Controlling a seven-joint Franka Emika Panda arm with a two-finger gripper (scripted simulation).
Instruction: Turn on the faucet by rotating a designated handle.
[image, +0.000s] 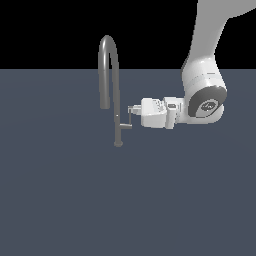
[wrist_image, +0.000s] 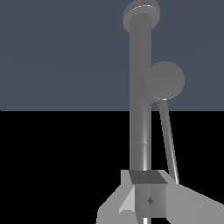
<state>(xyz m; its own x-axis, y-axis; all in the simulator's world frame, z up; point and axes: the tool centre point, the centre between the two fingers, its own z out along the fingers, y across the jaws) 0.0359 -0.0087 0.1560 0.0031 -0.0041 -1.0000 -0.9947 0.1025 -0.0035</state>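
Observation:
The faucet (image: 118, 100) is a tall grey gooseneck whose arched spout (image: 104, 95) comes down on the exterior view's left of the slim stem. Low on the stem, the handle (image: 128, 125) sticks out toward the exterior view's right as a short stub with a thin rod rising from it. My gripper (image: 131, 110) lies horizontal, pointing at the stem, with its fingertips at the top of that rod. The fingers look pressed together with nothing between them. In the wrist view the handle's rod (wrist_image: 168, 140) runs down to the side of my gripper (wrist_image: 148, 192), beside the faucet stem (wrist_image: 141, 113).
The faucet stands on a flat dark blue-grey surface (image: 60, 200). My white arm (image: 202, 95) comes in from the exterior view's upper right.

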